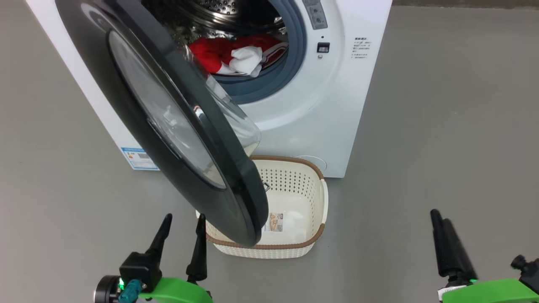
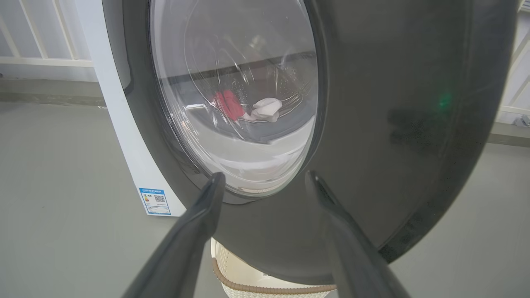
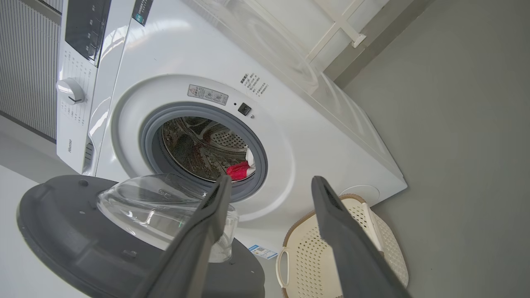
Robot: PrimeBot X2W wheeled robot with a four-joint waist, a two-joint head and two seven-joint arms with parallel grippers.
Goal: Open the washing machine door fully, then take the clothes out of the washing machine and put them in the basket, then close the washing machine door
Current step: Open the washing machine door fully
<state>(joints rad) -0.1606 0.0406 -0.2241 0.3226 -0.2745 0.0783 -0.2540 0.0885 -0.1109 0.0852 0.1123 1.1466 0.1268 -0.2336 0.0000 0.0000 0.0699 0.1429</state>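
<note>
Head view shows the washing machine door (image 1: 240,185) swung partly out from the washing machine (image 1: 337,109), its glossy black rim hanging over the left part of the basket (image 1: 325,198). The basket stands on the grey floor (image 1: 442,126) just in front of the machine, with a sticker (image 1: 274,221) on its bottom. The clothes (image 1: 212,52) lie inside the drum near its mouth, red cloth with a small white piece (image 1: 246,59) on top. The left pincer (image 1: 185,216) sits at the lower left, spread wide and holding nothing, its tips near the door's lower rim. The right pincer (image 1: 440,216) is at the lower right, well apart from door and basket. The right wrist view shows its fingers wide apart and empty.
</note>
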